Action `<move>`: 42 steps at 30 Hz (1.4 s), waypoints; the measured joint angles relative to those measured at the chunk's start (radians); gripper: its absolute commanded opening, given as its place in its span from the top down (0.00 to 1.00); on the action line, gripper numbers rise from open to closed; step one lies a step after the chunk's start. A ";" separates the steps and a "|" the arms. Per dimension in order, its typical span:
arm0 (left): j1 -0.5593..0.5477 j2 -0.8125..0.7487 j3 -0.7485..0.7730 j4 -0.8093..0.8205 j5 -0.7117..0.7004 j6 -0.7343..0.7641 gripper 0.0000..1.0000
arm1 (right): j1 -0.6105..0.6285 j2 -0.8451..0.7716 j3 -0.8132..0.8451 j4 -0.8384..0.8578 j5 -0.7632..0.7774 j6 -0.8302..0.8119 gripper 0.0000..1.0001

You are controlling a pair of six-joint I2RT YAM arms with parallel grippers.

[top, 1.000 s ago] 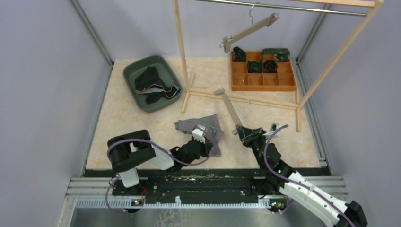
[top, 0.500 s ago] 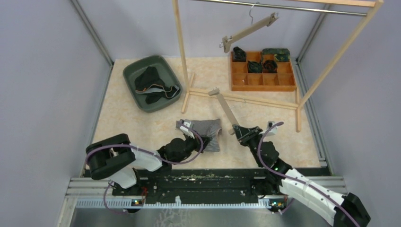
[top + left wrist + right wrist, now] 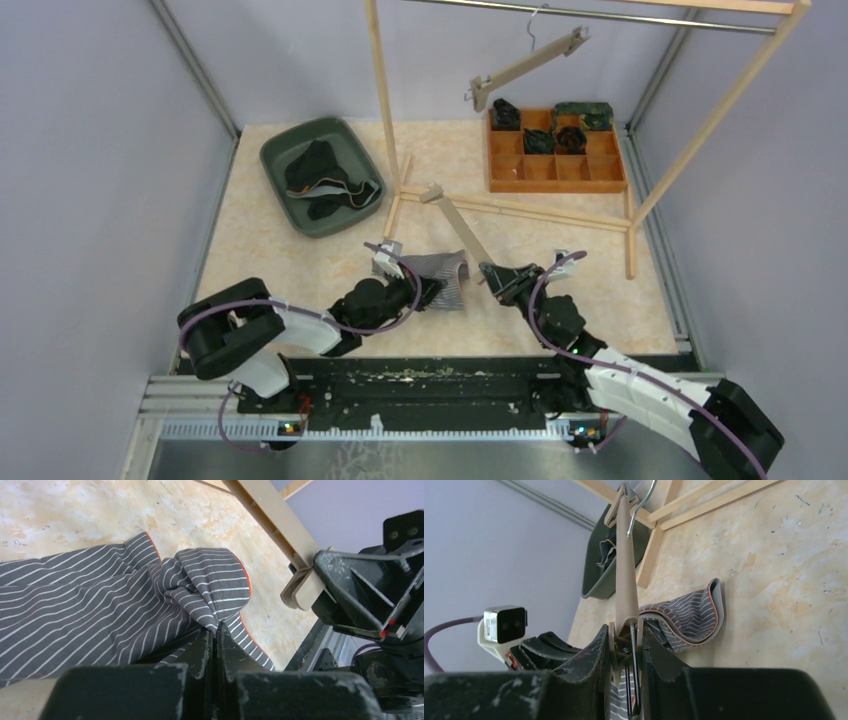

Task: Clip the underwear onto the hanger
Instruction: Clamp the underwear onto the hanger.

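With your left jaws clamped shut on the grey striped, orange-trimmed underwear (image 3: 100,605) at mid-worktop (image 3: 300,270), feed its edge toward 3 o'clock into the end clip of the pale wooden hanger (image 3: 626,555), which your right jaws, slightly parted, squeeze.

The left arm lies low, reaching rightward, its left gripper (image 3: 216,636) pinched tight on the striped underwear (image 3: 100,605). The right arm stretches forward and leftward, its right gripper (image 3: 626,640) clamping the hanger (image 3: 624,555) at its clip end. The two grippers are near each other.
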 measured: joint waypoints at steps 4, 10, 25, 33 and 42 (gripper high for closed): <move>0.040 0.003 0.000 0.034 0.049 -0.047 1.00 | 0.000 0.024 0.000 0.027 -0.016 0.007 1.00; 0.084 0.045 -0.005 0.136 0.129 -0.111 1.00 | 0.000 0.035 0.000 0.050 -0.030 0.032 1.00; 0.127 0.197 -0.008 0.377 0.276 -0.207 1.00 | 0.000 0.076 0.000 0.053 -0.041 0.071 1.00; 0.128 0.198 -0.008 0.404 0.293 -0.219 1.00 | 0.000 0.108 0.000 0.058 -0.041 0.080 1.00; 0.128 0.200 -0.009 0.412 0.295 -0.221 1.00 | 0.000 0.134 0.000 0.106 -0.045 0.086 1.00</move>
